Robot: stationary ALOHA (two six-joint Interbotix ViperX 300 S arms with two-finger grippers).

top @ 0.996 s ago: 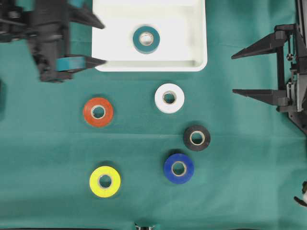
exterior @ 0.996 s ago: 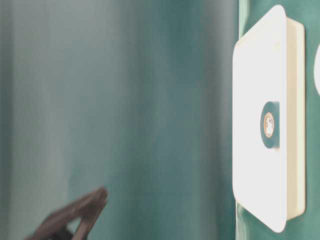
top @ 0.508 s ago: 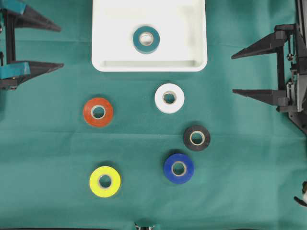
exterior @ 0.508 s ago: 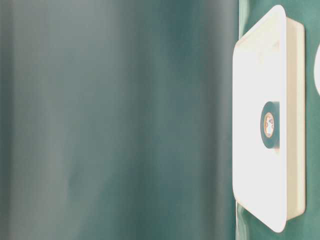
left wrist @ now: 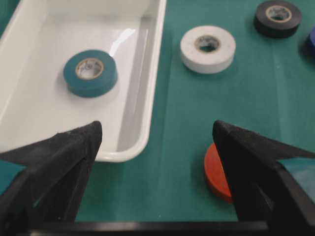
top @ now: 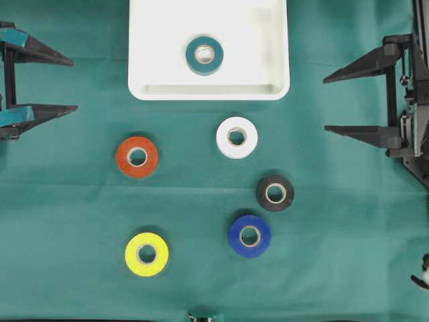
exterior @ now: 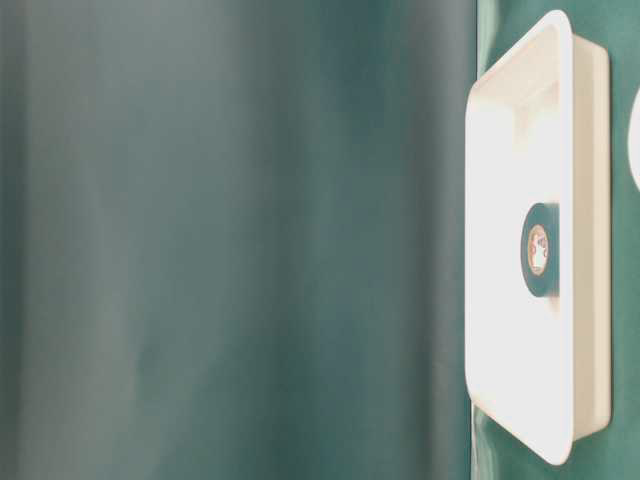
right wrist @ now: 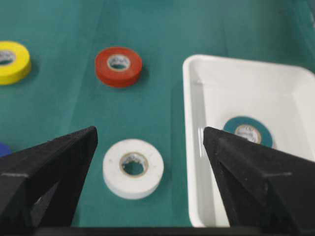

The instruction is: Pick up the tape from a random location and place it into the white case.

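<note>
Green cloth carries five loose rolls; the teal tape (top: 204, 55) lies flat inside the white case (top: 151, 88). Both the left gripper (top: 70, 84) and the right gripper (top: 326, 102) gape empty. The orange roll (top: 137, 156) lies nearest the left one, ahead and to its right.

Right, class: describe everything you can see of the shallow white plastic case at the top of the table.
The shallow white plastic case is a glossy rectangular tray with rounded corners and a raised rim. It sits flat on the green cloth, its far end cut off by the overhead view's top edge. One teal tape roll lies flat inside, apart from the walls. Neither gripper touches the case.
</note>
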